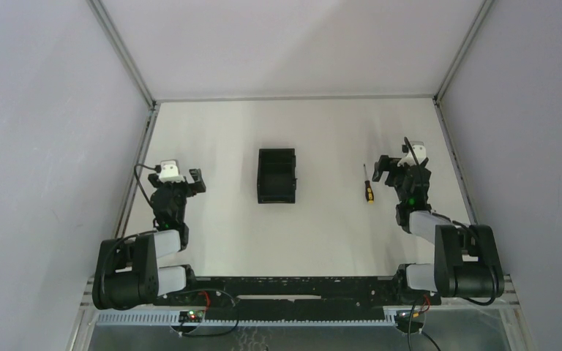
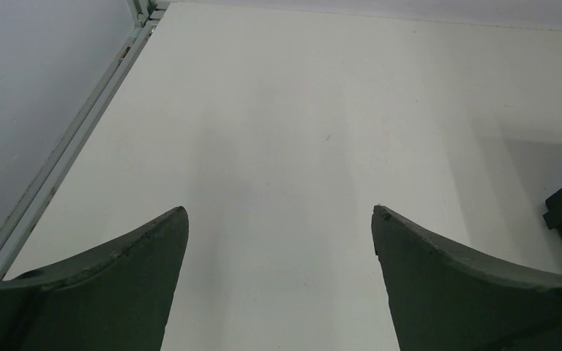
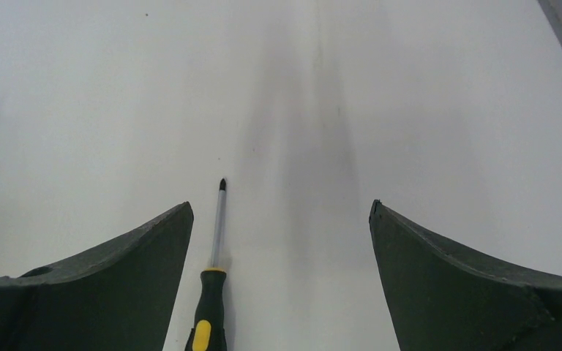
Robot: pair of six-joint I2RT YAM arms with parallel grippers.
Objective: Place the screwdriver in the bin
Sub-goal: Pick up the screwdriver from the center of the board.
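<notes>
right end effector (image 3: 279, 212): jaws spread wide, nothing gripped. fingers (image 3: 102, 292) are dark grey-green, matte, with curved inner edges tapering to blunt tips and slightly rough rims. in the right wrist view the screwdriver (image 3: 211, 292) lies flat on the surface (image 3: 424, 110) in the gap between the fingers, close beside the one on the left of that view; contact cannot be judged. its handle is black with a yellow collar and yellow inset, rounded and smooth. the shaft is thin, straight bright metal ending in a small dark tip that points away from the wrist.

top view: the screwdriver (image 1: 368, 186) sits just left of the right end effector (image 1: 391, 172), handle toward the arm bases. the surface is white, matte and smooth.

bin (image 1: 261, 175): black plastic, rectangular, upright walls, open top. it stands near the middle of the surface, well apart from the screwdriver and to its left.

left end effector (image 2: 279, 212): jaws equally wide, holding nothing, same dark curved fingers (image 2: 110, 292) over bare white surface.
</notes>
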